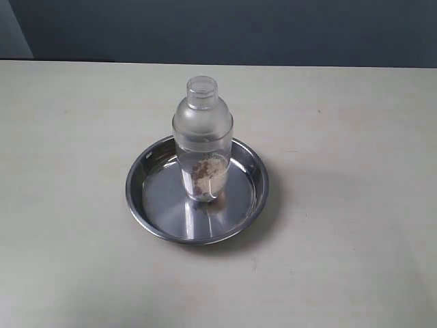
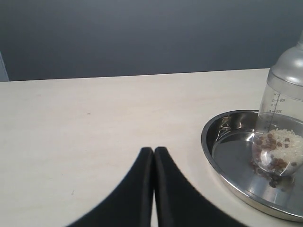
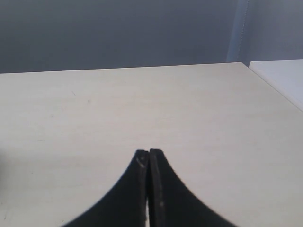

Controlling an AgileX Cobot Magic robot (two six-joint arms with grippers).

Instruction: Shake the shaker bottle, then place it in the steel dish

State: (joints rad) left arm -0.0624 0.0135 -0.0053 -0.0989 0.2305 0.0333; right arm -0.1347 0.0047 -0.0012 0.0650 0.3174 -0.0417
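Note:
The frosted shaker bottle [image 1: 203,130] stands upright inside the round steel dish [image 1: 153,212] in the middle of the table, with brownish and white granules at its bottom. The left wrist view also shows the bottle [image 2: 283,118] standing in the dish [image 2: 215,142], off to one side of my left gripper [image 2: 154,150], which is shut on nothing and apart from the dish. My right gripper [image 3: 148,152] is shut and empty over bare table; neither the bottle nor the dish shows in its view. Neither gripper appears in the exterior view.
The pale table [image 1: 341,260] stretches all round the dish. A dark wall [image 1: 273,27] stands behind its far edge. In the right wrist view the table's corner [image 3: 244,64] and a white surface [image 3: 284,75] beyond it show.

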